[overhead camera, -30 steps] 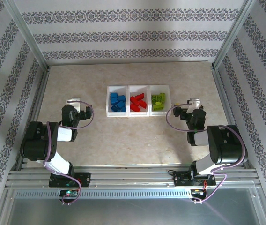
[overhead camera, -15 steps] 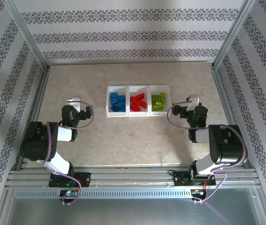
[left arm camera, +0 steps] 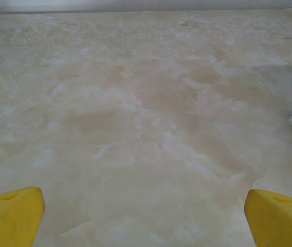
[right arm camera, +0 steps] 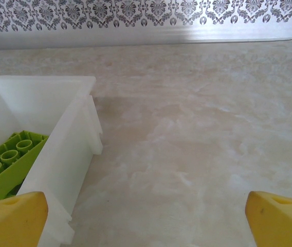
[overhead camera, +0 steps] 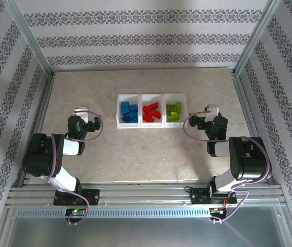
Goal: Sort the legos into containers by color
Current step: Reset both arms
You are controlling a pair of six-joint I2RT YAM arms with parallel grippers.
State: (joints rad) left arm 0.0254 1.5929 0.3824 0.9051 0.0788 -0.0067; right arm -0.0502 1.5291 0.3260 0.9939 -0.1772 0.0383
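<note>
Well, with left gripper (left arm camera: 146, 216) and right gripper (right arm camera: 146, 218) both spread empty, I reckon the legos (overhead camera: 151, 112) mid-frame are light, stiff, slick: pinch flat sides.

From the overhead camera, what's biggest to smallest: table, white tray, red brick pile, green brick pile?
Largest first: table, white tray; then red brick pile and green brick pile, too alike to rank.

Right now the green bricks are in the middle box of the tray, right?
No. The green bricks sit in the right-hand box of the tray, not the middle one, which holds the red bricks. The top view shows it.
</note>
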